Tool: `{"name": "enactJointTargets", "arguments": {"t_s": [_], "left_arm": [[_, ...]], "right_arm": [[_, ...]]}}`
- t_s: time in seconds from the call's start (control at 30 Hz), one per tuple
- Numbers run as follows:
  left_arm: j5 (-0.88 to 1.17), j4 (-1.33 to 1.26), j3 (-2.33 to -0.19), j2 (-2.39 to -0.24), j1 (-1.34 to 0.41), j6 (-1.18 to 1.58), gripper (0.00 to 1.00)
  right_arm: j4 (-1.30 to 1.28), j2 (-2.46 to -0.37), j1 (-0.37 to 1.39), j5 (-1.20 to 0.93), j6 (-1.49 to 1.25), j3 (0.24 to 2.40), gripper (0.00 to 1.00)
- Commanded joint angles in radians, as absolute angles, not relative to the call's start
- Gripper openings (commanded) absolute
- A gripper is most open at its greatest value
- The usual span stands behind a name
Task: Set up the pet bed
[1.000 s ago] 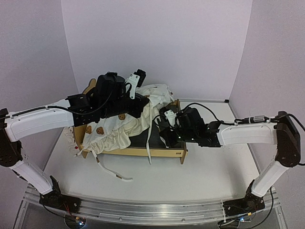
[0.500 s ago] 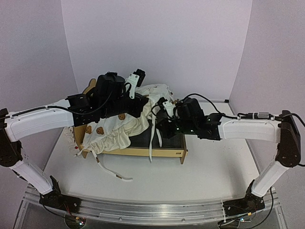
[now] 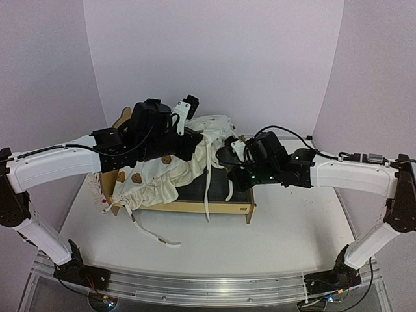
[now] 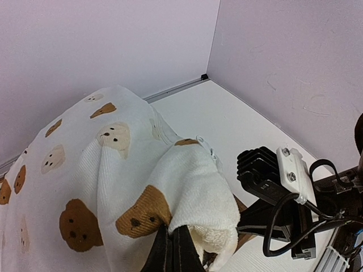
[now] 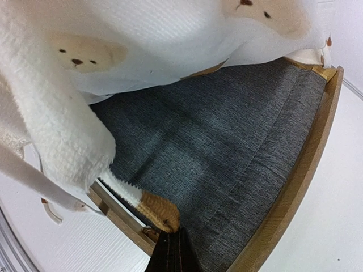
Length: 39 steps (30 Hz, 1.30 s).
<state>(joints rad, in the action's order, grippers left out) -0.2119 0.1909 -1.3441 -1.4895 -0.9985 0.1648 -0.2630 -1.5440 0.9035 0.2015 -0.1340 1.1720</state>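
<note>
The pet bed (image 3: pixel 188 207) sits mid-table, and its grey base (image 5: pixel 227 153) is bare toward the right end. A bear-print cushion (image 3: pixel 162 175) is heaped over the left part and spills over the front rail. The left gripper (image 4: pixel 173 252) is above the bed, its fingers pinched tight on a raised fold of the cushion. The right gripper (image 5: pixel 170 249) is low over the base and clamps a brown-patched strap of the cushion.

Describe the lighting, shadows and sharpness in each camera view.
Top external view: soft, even light, faint shadow under the light plywood pet bed, bottom aluminium rail bowed by the lens. Left wrist view: cream bear-print cushion evenly lit and sharp. Right wrist view: dark grey felt base darker beneath that cushion; nearest fleece slightly soft.
</note>
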Motion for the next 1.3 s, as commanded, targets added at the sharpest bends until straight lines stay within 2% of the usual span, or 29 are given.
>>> {"name": "enactJointTargets", "arguments": {"t_s": [0.0, 0.23, 0.47, 0.63, 0.83, 1.27], "left_arm": [[-0.21, 0.163, -1.4, -1.486, -0.994, 0.169, 0.0], [-0.216, 0.169, -1.404, -1.484, -0.994, 0.164, 0.0], [-0.242, 0.182, -1.43, -1.499, -0.994, 0.157, 0.0], [-0.265, 0.196, -1.429, -1.483, -0.994, 0.151, 0.0], [-0.274, 0.21, -1.424, -1.468, -0.99, 0.147, 0.0], [-0.248, 0.2, -1.424, -1.495, -0.985, 0.147, 0.0]], "right_arm": [[-0.306, -1.53, 0.9, 0.248, -0.092, 1.246, 0.0], [-0.379, -1.551, 0.898, 0.207, -0.075, 1.322, 0.0], [-0.382, -1.636, 0.898, -0.024, -0.142, 1.401, 0.0], [-0.37, -1.702, 0.899, -0.1, -0.184, 1.463, 0.0], [-0.363, -1.772, 0.897, -0.047, -0.184, 1.494, 0.0], [-0.361, -1.775, 0.862, 0.094, -0.183, 1.333, 0.0]]}}
